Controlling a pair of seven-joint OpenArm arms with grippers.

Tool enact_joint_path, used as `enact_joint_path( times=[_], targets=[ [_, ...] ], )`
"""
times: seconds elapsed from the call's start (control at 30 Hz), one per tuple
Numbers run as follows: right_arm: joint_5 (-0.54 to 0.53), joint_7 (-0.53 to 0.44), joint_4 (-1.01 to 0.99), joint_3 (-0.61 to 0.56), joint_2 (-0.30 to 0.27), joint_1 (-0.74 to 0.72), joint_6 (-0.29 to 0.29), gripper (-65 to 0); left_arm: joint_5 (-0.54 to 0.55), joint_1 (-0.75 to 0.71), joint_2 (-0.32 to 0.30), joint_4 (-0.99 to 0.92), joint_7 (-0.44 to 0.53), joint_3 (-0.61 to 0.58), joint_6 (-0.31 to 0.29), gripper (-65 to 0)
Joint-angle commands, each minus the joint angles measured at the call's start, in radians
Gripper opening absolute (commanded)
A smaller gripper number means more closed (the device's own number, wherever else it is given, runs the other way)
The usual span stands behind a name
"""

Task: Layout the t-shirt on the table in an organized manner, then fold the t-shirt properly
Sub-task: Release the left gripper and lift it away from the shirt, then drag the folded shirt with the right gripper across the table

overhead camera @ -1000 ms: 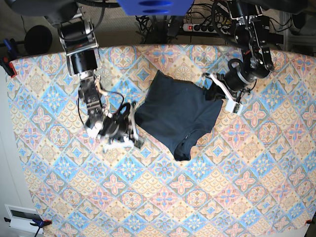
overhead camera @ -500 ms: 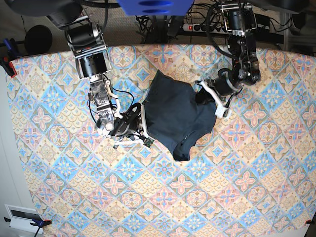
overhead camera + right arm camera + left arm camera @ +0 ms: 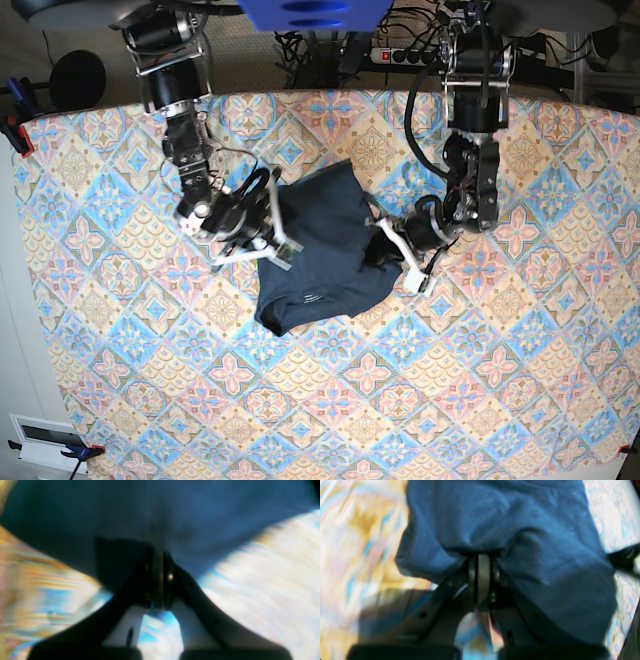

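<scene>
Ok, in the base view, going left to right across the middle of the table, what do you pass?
Bare table → right claw, shut on the shirt's edge → shirt → left claw, shut on the shirt's other edge → bare table.

Grey floor beyond the far edge, white power strip (image 3: 408, 55) among tangled black cables (image 3: 310, 48), white wall (image 3: 14, 330) at left, small clamps (image 3: 14, 128) on corners.
</scene>
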State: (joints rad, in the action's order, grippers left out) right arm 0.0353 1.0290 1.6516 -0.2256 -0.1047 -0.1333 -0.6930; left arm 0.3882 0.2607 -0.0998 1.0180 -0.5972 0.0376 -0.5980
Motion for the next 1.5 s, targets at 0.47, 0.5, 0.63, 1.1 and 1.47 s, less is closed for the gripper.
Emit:
enact_joint_path(
  times=[0.47, 0.5, 0.63, 1.1, 1.47],
  targets=[
    [-0.096, -0.02, 0.187, 0.056, 0.038, 0.031, -0.005, -65.0, 0.084, 0.019, 0.059, 0.23, -0.172, 0.239, 0.016, -64.6],
    [-0.108, -0.019, 0.19, 0.056, 0.063, 0.03, -0.005, -65.0, 0.087, -0.002, 0.056, 0.269, -0.197, 0.287, 0.016, -64.6],
    [-0.11, -0.017, 0.178, 0.055, 0.161, 0.03, -0.005, -65.0, 0.087, -0.12, 0.033, 0.413, -0.251, 0.428, 0.016, -64.6],
    [-0.116, -0.287, -0.29, 0.065, 0.254, -0.002, -0.005, -65.0, 0.291, -0.47, -0.09, 0.718, -0.26, 0.48, 0.016, -64.6],
    [-0.114, -0.341, -0.397, 0.391, 0.21, -0.002, -0.005, -65.0, 0.298, -0.482, -0.084, 0.726, -0.26, 0.479, 0.016, -64.6]
  ],
)
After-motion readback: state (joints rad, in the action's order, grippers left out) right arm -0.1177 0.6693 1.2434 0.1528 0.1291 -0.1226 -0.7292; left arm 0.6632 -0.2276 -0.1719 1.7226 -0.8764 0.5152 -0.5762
